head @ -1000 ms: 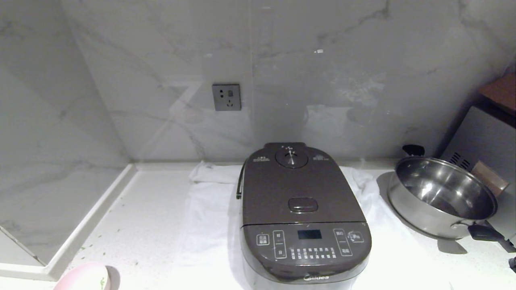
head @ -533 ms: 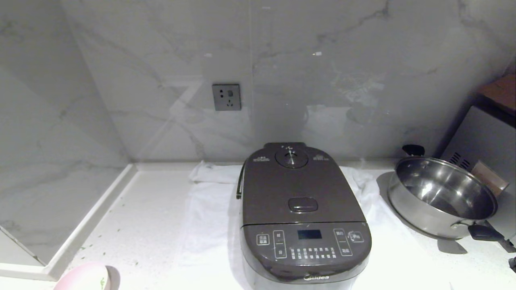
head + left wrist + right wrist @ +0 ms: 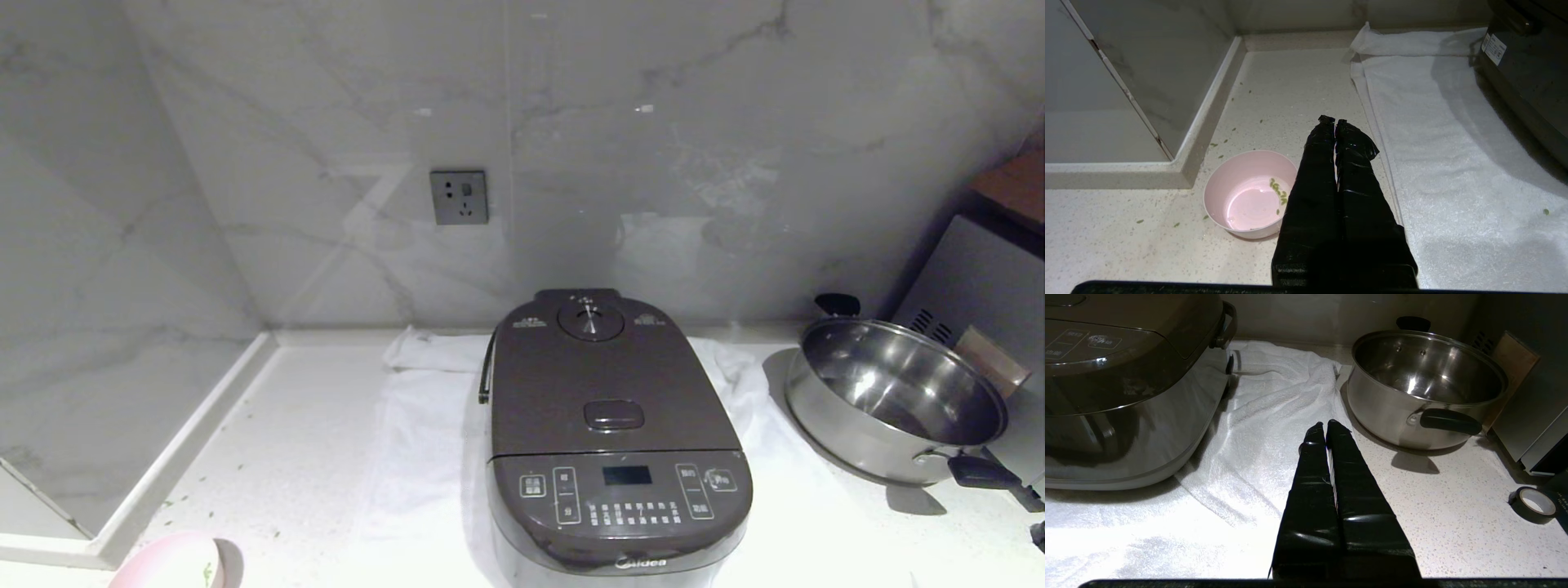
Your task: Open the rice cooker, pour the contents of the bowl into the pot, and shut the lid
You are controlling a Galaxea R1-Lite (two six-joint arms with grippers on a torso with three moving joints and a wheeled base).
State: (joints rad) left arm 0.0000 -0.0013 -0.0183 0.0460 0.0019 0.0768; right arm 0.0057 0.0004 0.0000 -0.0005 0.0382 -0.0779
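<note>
The dark brown-grey rice cooker (image 3: 612, 441) stands on a white towel (image 3: 416, 425) in the middle of the counter, its lid (image 3: 600, 376) down, so the pot inside is hidden. The pale pink bowl (image 3: 167, 565) sits at the counter's near left edge; in the left wrist view the bowl (image 3: 1245, 196) holds a few green contents (image 3: 1278, 190). My left gripper (image 3: 1334, 121) hovers shut and empty just right of the bowl. My right gripper (image 3: 1325, 424) is shut and empty above the towel's edge, between the cooker (image 3: 1126, 388) and the steel pan. Neither arm shows in the head view.
A shiny steel pan (image 3: 894, 400) with black handles stands right of the cooker, before a grey appliance (image 3: 980, 286). A roll of black tape (image 3: 1533, 504) lies near the right. A raised ledge (image 3: 188, 445) borders the counter's left. Green bits (image 3: 1221, 143) are scattered near the bowl.
</note>
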